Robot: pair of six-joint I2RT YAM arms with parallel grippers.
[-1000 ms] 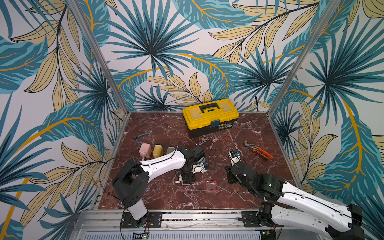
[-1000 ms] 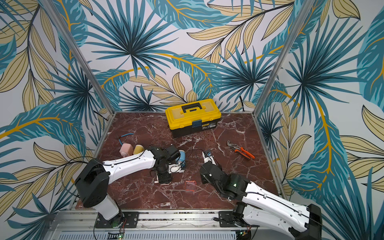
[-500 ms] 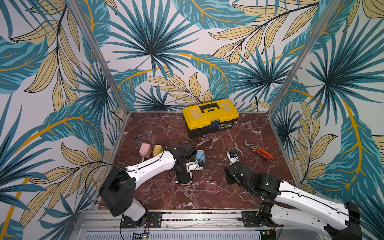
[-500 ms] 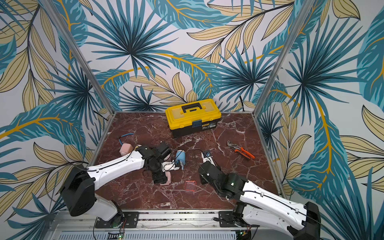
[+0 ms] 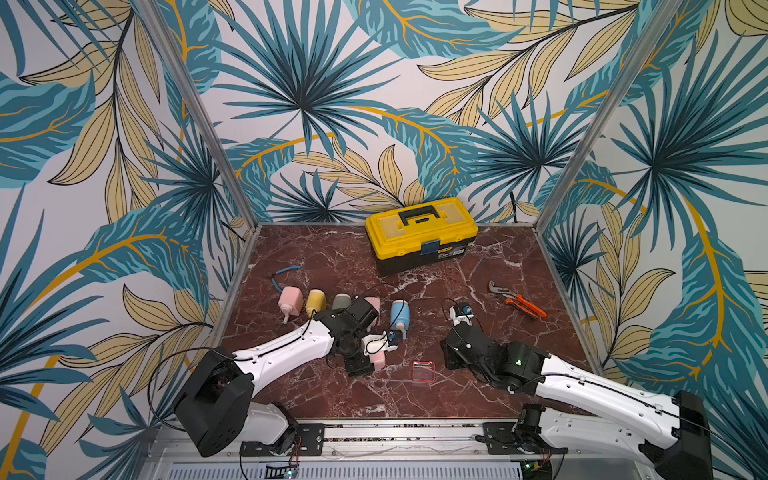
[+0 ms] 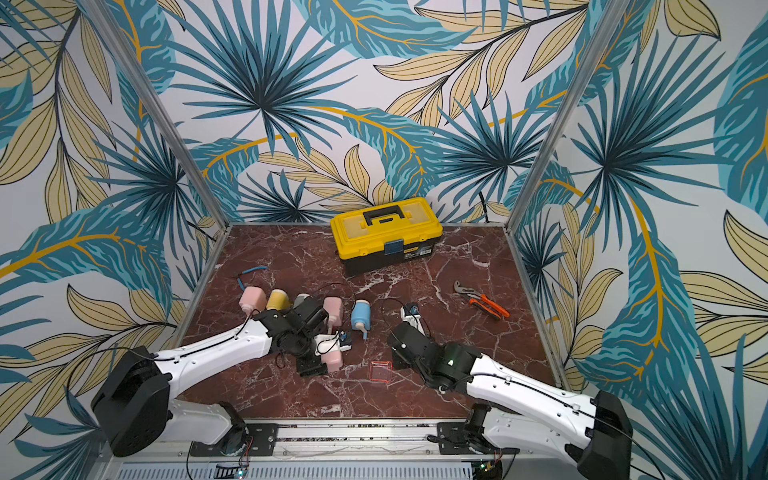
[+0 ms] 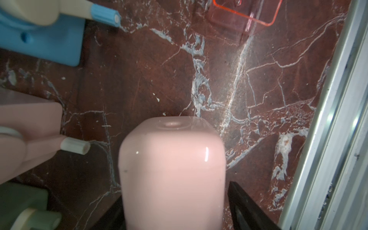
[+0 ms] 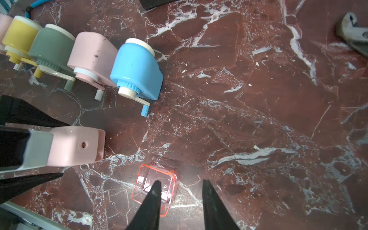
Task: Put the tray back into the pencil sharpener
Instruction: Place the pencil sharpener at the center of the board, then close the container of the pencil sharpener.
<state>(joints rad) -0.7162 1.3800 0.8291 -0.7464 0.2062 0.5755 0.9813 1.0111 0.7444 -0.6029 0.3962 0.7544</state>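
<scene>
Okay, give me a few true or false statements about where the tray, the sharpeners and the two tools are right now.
1. The tray lies on the table, outside any sharpener. True.
2. The left tool holds a blue sharpener. False: it grips a pink sharpener; the blue sharpener sits in the row on the table.
3. The right tool has closed on the tray. False: its jaws stand part open, well above the table and off to the right of it.
4. The yellow toolbox at the back is shut. True.
</scene>
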